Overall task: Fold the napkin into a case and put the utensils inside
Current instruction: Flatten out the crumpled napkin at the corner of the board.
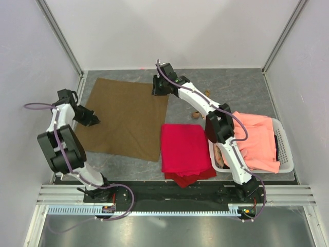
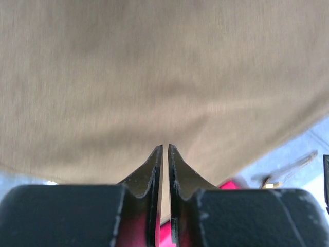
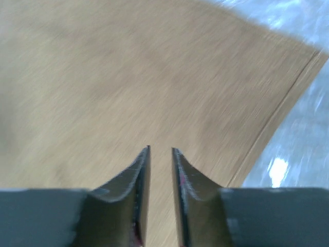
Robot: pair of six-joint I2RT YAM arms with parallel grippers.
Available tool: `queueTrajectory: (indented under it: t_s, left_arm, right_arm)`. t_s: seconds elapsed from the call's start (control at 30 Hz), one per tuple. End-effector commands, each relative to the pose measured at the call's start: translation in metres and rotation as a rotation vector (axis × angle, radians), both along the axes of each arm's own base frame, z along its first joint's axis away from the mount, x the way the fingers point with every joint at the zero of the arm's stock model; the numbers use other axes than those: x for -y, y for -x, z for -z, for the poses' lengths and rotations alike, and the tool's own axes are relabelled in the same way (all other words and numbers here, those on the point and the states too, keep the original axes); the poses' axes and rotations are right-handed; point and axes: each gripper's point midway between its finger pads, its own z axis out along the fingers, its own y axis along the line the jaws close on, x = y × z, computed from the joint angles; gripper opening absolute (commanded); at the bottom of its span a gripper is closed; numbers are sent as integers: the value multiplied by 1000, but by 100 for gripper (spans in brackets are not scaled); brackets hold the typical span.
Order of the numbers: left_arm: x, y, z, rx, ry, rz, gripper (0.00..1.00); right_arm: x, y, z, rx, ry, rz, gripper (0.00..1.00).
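**Q:** Two arms were in the figure. Where did the napkin (image 1: pixel 126 118) lie relative to them?

**A:** It lay open and flat on the table (image 1: pixel 231 87), left of the red cloth (image 1: pixel 182 149), not yet folded. It was nearly square and slightly skewed, so no long axis stood out. Its side edges ran roughly from near to far.

**Q:** Which pincer was nearer?

**A:** Both were over the cloth. The left pincer (image 1: pixel 94 120) sat just inside the left edge, about halfway along it. The right pincer (image 1: pixel 156 92) sat at the far right corner. A fold would probably turn on these two opposite positions.

**Q:** How were the jaws set?

**A:** The left jaws were a narrow slit apart and the right jaws were clearly apart. Nothing was visible between either pair, and the cloth lay beneath both.

**Q:** What was the pose of the arms?

**A:** The left arm was bent at the elbow, with its wrist turned inward toward the cloth. The right arm was stretched far forward and leftward across the table.
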Motion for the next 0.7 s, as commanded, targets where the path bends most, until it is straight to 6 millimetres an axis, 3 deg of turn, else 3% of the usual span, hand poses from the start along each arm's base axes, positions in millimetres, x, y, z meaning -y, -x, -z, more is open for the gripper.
queueTrajectory:
  t_s: [0.0,0.07,0.13,0.3,0.5,0.67]
  left_arm:
    - [21,39,-9,14,15,32,14]
    - [26,44,-17,50,21,33,15]
    - [26,47,-12,42,21,32,16]
    - [19,31,4,-6,39,24,14]
    - [3,19,34,-86,11,6,12]
    - [5,57,70,-311,27,-13,4]
  right_arm:
    - [-15,77,-70,-26,-18,-130,38]
    - [-15,108,-65,-69,17,-183,40]
    - [-17,136,-55,-114,30,-251,41]
    - [-35,196,-29,-143,100,-406,40]
    - [-45,234,7,-179,166,-478,39]
    - [-37,250,38,-204,228,-492,39]
